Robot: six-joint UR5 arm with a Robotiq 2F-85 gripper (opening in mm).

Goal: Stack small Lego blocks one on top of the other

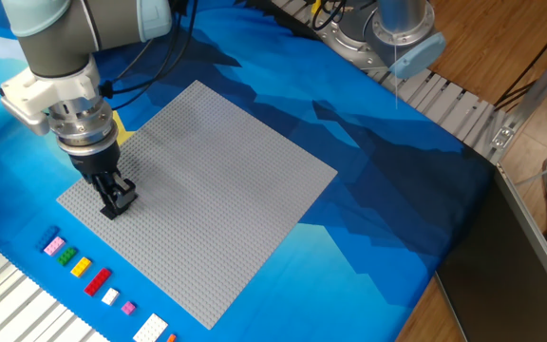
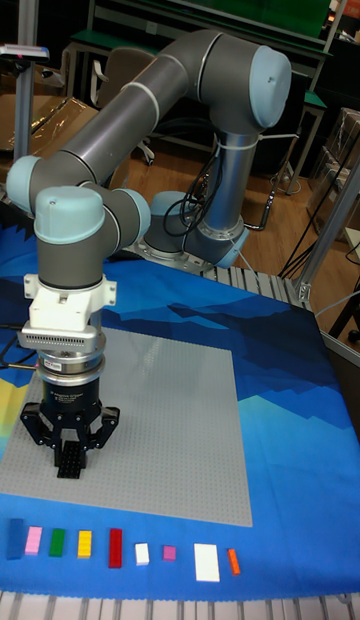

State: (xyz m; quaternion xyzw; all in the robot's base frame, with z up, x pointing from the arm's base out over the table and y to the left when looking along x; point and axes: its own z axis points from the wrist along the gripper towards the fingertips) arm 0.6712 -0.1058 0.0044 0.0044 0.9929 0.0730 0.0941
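- My gripper (image 2: 70,458) points straight down with the fingers pinched narrow around a flat black brick (image 2: 70,469), pressing it against the baseplate (image 2: 180,430) near its front left corner. In the fixed view the gripper (image 1: 115,195) and black brick (image 1: 114,204) sit right at that corner of the baseplate (image 1: 216,199).
- The brick is dark and studded, hard to tell from the black fingers.
- The baseplate is a big grey square, all fine studs, matte plastic.
- The other bricks lie in a row on the cloth in front of the baseplate, apart from each other: blue (image 2: 14,538), pink (image 2: 35,541), green (image 2: 58,542), yellow (image 2: 84,544), a longer red (image 2: 115,547), small white (image 2: 142,553), tiny purple (image 2: 169,553), a bigger white (image 2: 206,562), thin orange (image 2: 233,561).
- The cloth (image 1: 378,180) is blue with jagged lighter and darker patches, plus a bit of yellow by my wrist.
- Ribbed metal table edge (image 1: 444,100) behind, wooden floor, shelving further back.
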